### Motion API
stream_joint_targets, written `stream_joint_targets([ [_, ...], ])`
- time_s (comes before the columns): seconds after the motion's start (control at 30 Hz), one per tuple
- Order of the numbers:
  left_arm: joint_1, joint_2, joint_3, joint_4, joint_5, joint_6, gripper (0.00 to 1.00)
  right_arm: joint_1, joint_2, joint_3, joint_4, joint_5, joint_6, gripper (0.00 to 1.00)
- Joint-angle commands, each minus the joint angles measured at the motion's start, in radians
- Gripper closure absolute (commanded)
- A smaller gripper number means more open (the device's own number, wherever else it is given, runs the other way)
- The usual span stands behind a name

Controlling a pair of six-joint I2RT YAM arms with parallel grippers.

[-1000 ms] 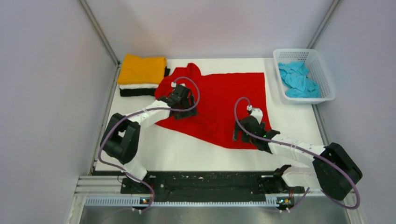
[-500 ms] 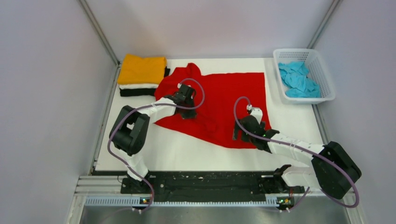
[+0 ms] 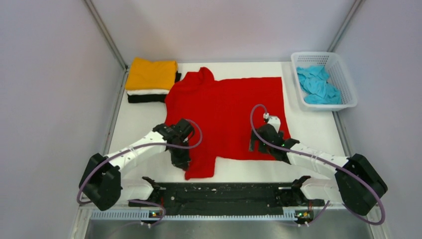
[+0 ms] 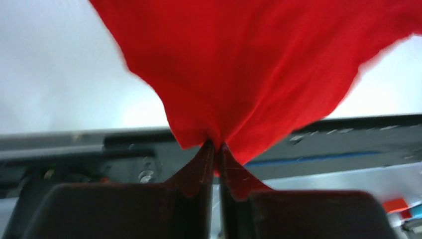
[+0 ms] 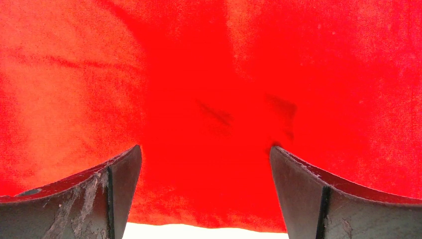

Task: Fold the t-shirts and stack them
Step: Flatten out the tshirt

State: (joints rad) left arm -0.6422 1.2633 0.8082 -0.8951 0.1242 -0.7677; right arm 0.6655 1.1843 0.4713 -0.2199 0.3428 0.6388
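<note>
5 t-shirts, 1 basket

No print or label I can read; the red t-shirt looks plain, though the left wrist view is blurry.

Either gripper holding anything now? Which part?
Left gripper is shut on the red t-shirt, pinching its near-left edge. Right gripper is open over it, holding nothing.

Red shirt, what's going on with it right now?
The left gripper is shut on a pinch of the red shirt near the front edge of the table. The right gripper hangs open over the shirt's near right side. Three folded shirts sit stacked far left; a blue shirt lies crumpled in the basket.
</note>
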Motion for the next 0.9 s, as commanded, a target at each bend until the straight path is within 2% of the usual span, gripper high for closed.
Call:
stream_joint_targets([
  [0.0, 0.006, -0.03, -0.019, -0.26, 0.048, -0.038, 0.65, -0.007, 0.009, -0.012, -0.043, -0.021, -0.012, 0.01],
  [0.03, 0.005, -0.033, 0.008, -0.268, 0.013, -0.038, 0.28, -0.006, 0.007, -0.01, -0.043, -0.019, -0.012, 0.01],
  [0.07, 0.006, -0.032, 0.049, -0.273, -0.025, -0.041, 0.03, -0.008, 0.003, -0.008, -0.042, -0.018, -0.013, 0.01],
  [0.17, 0.005, -0.029, 0.132, -0.237, -0.112, -0.044, 0.01, -0.007, -0.023, 0.002, -0.05, -0.017, -0.017, 0.01],
  [0.3, 0.019, -0.006, 0.186, -0.037, -0.236, -0.034, 0.01, -0.007, -0.064, 0.014, -0.048, -0.016, -0.015, 0.01],
  [0.47, 0.09, 0.103, 0.141, 0.249, -0.162, 0.01, 0.01, -0.007, -0.1, 0.037, -0.07, 0.002, -0.007, 0.01],
  [0.6, 0.118, 0.267, 0.172, 0.312, -0.215, 0.038, 0.01, -0.022, -0.07, 0.029, -0.053, 0.028, 0.007, 0.01],
  [0.87, 0.19, 0.551, 0.298, 0.389, -0.187, 0.092, 0.01, -0.154, 0.091, 0.003, 0.122, -0.002, 0.008, 0.01],
])
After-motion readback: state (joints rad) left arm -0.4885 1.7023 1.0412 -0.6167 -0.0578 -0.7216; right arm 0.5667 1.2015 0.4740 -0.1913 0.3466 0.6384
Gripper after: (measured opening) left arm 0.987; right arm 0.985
